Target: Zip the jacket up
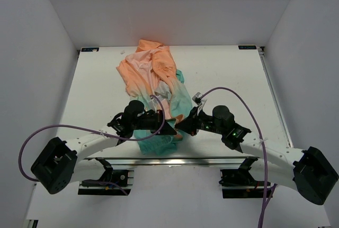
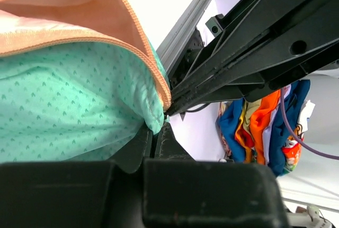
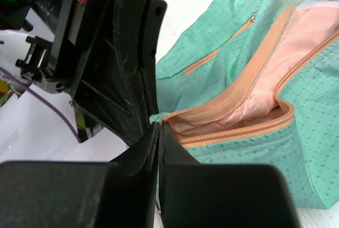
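Note:
The jacket (image 1: 153,77) lies crumpled on the white table, orange-peach at the far end, teal-mint near the arms. Its orange zipper is open in the right wrist view (image 3: 249,127). My left gripper (image 1: 170,128) is shut on the teal hem corner (image 2: 151,117) beside the zipper edge. My right gripper (image 1: 180,126) is shut on the other hem corner (image 3: 161,118) at the zipper's bottom end. The two grippers meet tip to tip over the hem, near the table's front edge.
The table's metal front rail (image 1: 175,160) runs just below the hem. Purple cables (image 1: 241,98) loop over both arms. A pile of coloured cloth (image 2: 259,122) lies off the table. White walls enclose the back and sides.

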`<action>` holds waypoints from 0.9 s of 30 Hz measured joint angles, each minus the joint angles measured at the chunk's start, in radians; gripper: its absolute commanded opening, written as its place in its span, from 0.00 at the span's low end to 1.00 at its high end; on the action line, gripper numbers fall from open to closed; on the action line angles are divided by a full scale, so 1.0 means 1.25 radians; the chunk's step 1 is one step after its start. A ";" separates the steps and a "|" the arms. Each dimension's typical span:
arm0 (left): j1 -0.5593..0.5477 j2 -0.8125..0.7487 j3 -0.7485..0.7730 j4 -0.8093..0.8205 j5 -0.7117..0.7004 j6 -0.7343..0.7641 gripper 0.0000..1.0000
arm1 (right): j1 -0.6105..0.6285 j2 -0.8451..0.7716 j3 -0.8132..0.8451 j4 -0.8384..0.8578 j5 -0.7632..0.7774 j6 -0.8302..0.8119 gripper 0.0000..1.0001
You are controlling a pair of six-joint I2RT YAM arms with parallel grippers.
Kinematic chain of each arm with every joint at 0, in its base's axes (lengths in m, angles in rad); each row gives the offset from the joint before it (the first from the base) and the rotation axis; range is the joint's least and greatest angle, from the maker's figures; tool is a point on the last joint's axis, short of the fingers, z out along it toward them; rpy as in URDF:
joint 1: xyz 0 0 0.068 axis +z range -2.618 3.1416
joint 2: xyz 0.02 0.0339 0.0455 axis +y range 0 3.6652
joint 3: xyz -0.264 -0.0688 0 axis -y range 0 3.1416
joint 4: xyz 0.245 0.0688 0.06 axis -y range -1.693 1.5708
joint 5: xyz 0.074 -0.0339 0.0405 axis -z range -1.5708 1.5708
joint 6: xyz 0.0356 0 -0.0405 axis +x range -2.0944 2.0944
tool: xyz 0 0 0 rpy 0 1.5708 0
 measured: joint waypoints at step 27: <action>0.010 -0.079 0.034 -0.219 -0.010 0.017 0.00 | 0.022 0.050 0.078 0.053 0.291 -0.257 0.00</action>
